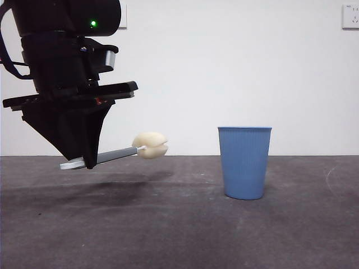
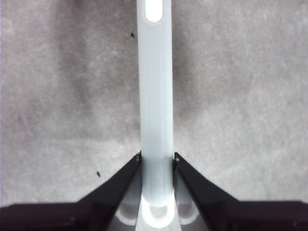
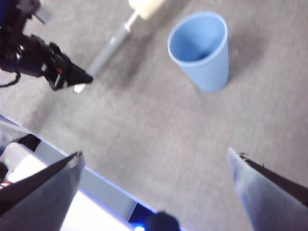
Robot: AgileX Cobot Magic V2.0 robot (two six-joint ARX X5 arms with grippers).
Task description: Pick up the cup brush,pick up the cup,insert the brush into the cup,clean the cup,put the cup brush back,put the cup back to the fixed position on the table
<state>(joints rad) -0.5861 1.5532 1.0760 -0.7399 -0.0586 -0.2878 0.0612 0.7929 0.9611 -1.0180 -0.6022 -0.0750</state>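
A: Grey handle, cream sponge head — the cup brush (image 1: pixel 120 154) is up in the air, clear of the tabletop (image 1: pixel 179 224), with its shadow lying on the surface underneath.

B: And the left claw (image 2: pixel 156 159) has it. In the left wrist view both black jaws press against the sides of the handle, clamped tight near the white looped end.

A: From the front, the handle sticks out of the claw (image 1: pixel 84 159) at a slight upward tilt, sponge head pointing toward the cup (image 1: pixel 244 162). The white end pokes out just behind the jaws.

B: The cup stands upright on the tabletop, mouth open to the top, well apart from the sponge head. Bare grey surface lies between them.

A: Blue, ribbed, narrower at the base. The right wrist view looks down into the cup (image 3: pixel 200 50), and it looks empty inside.

B: The right claw (image 3: pixel 156 163) hangs high above the tabletop, jaws spread wide, gripping nothing. It sits back from the cup, looking down at it.

A: That same view catches the left claw (image 3: pixel 79 79) holding the brush (image 3: pixel 113 43) off to the side of the cup.

B: On the back wall, a white socket (image 1: pixel 350 15) in the corner.
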